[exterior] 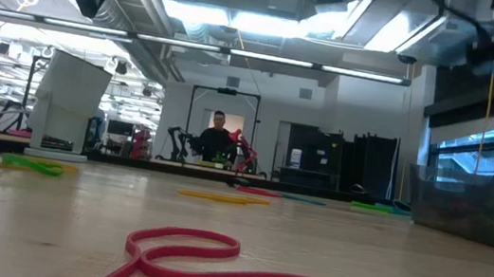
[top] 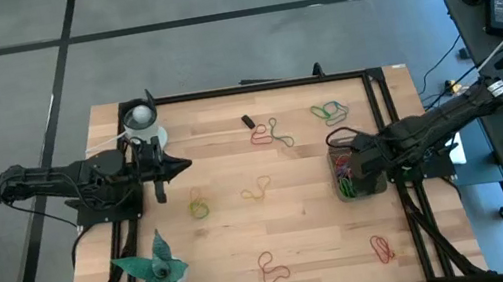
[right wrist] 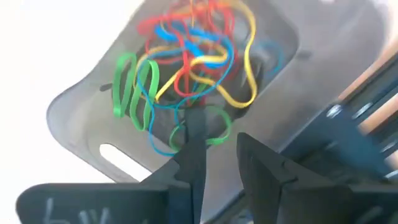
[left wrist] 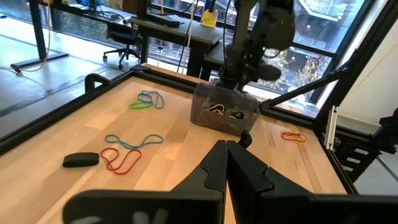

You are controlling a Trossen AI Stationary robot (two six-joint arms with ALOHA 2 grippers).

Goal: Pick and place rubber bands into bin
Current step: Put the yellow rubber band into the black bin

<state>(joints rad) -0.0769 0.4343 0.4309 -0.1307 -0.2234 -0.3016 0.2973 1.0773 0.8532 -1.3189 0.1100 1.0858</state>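
High view: one bin (top: 345, 175), several loose rubber bands (top: 258, 190) on table (top: 236, 235)

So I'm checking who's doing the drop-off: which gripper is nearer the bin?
Right. The right gripper hangs directly over the bin, fingers parted above the rubber bands inside. The left gripper waits shut across the table, near the white cup.

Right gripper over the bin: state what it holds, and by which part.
Nothing. The right gripper hangs open above the bin, fingers apart with no band between them; the rubber bands lie loose in the bin.
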